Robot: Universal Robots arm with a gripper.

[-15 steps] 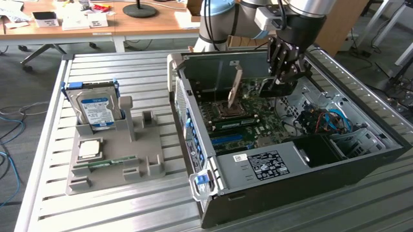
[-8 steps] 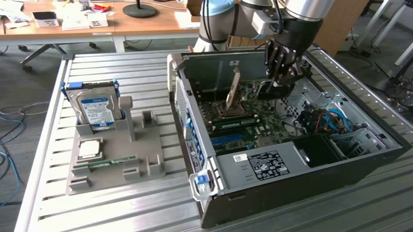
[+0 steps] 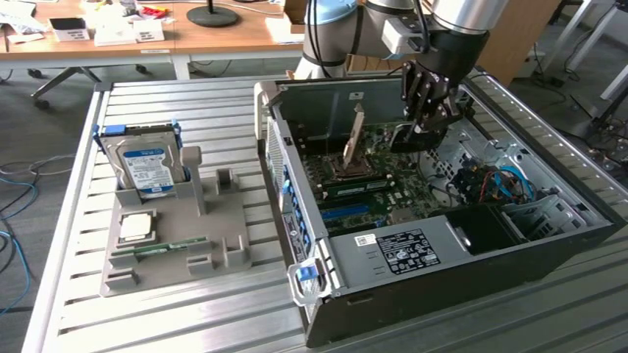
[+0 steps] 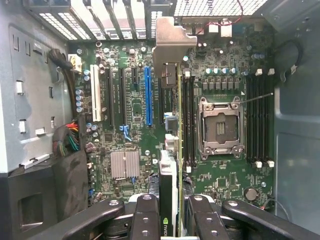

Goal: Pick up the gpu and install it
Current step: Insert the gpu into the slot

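Gripper (image 3: 429, 121) is inside the open computer case (image 3: 490, 257), fingers closed on the gpu (image 3: 407, 138). In the wrist view the gripper (image 4: 172, 222) clamps the gpu (image 4: 169, 190) edge-on over the motherboard (image 4: 125, 145), between the blue slot (image 4: 147, 95) and the processor socket (image 4: 220, 127). Its metal bracket (image 4: 170, 40) is toward the case's rear. Cannot tell if the card touches a slot. Hard drive (image 3: 147, 165) stands in the grey holder (image 3: 220, 220), left of the case in the exterior view.
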